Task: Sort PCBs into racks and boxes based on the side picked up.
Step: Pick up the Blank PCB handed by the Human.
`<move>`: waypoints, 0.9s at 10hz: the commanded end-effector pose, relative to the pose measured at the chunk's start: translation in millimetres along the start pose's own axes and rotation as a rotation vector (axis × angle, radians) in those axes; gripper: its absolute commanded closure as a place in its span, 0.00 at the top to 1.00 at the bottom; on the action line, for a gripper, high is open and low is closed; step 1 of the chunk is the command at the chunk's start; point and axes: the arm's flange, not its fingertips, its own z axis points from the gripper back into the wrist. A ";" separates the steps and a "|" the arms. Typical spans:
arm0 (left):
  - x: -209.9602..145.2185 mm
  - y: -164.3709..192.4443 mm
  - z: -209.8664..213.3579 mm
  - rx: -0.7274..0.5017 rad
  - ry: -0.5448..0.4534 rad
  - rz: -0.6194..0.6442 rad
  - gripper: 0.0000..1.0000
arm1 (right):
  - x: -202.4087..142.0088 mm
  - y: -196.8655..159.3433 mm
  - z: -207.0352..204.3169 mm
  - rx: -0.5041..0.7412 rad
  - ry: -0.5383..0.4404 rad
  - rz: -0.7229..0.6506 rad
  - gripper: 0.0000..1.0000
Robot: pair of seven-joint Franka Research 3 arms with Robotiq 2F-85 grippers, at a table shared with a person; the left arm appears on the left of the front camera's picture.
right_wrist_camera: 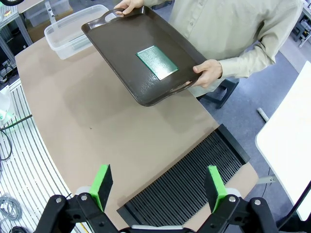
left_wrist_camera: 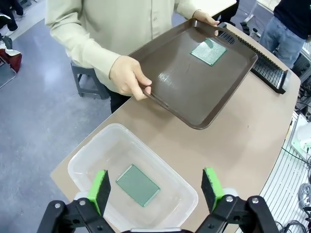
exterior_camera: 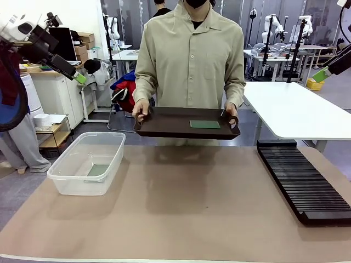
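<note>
Over the left end of the table (exterior_camera: 192,213) my left claw (left_wrist_camera: 156,180) hung released, fingers spread wide, above the clear box (exterior_camera: 82,185) — one PCB (left_wrist_camera: 138,185) lay flat on its floor. At the far middle a person (exterior_camera: 189,55) held a brown tray (exterior_camera: 164,123) off the table, the other PCB (exterior_camera: 205,124) lying on it. To the right sat the black rack (exterior_camera: 304,183) — my right claw (right_wrist_camera: 159,187) hung above it, released too.

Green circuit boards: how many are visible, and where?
2. One PCB lies on the tray held by the person; the other PCB lies in the clear box. None seems hidden.
</note>
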 end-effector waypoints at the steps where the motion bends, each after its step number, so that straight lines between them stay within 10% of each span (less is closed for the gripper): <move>1: 16.2 -10.5 12.0 -0.037 0.042 0.008 1.00 | -0.6 0.0 -0.1 0.002 0.001 0.000 1.00; 9: 33.4 -45.4 35.3 -0.057 0.080 -0.123 1.00 | -0.6 0.0 -0.1 0.002 0.001 0.000 1.00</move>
